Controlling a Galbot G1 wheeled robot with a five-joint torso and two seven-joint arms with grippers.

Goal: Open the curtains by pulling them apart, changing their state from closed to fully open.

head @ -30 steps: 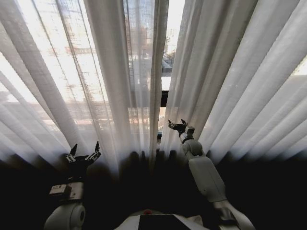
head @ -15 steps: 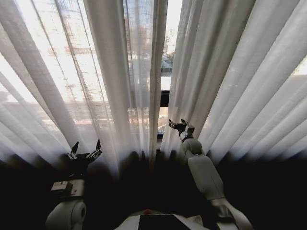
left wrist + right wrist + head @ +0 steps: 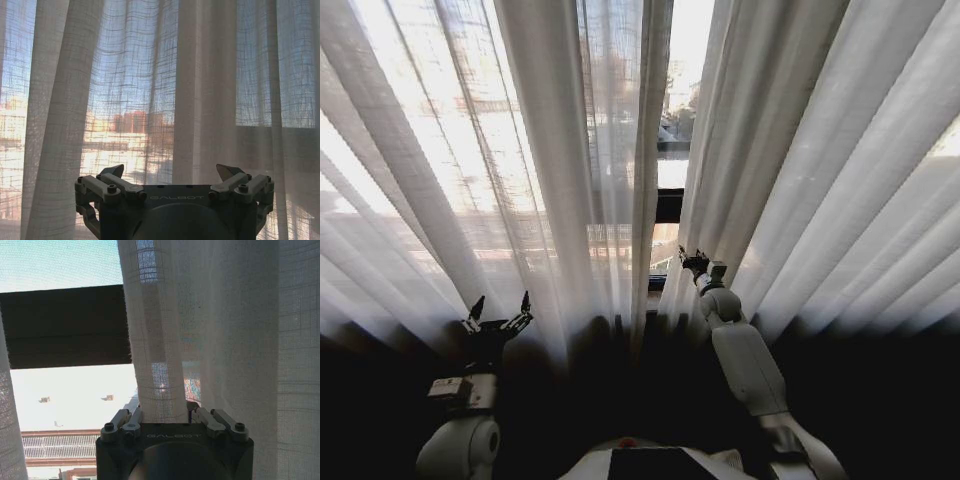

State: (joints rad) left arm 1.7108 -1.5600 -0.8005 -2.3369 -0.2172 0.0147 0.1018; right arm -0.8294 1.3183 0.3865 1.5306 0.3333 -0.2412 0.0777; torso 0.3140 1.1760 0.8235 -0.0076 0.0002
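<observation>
Two sheer white pleated curtains hang before me, the left curtain (image 3: 550, 150) and the right curtain (image 3: 800, 150), with a narrow gap between them. My right gripper (image 3: 692, 262) is at the right curtain's inner edge. In the right wrist view this gripper (image 3: 162, 412) is partly closed around a fold of that curtain (image 3: 210, 330). My left gripper (image 3: 498, 312) hangs low in front of the left curtain, open and apart from the fabric. The left wrist view shows this gripper (image 3: 172, 172) with spread fingers and pleated curtain (image 3: 200, 75) beyond.
A black window frame bar (image 3: 667, 205) crosses the gap, and shows large in the right wrist view as a dark bar (image 3: 65, 325). Bright sky and city buildings lie outside. The curtains' lower part and the floor are in deep shadow.
The right gripper's fingers have partly closed around the right curtain's inner edge and the gap has widened slightly to the right. The left gripper has barely moved.
</observation>
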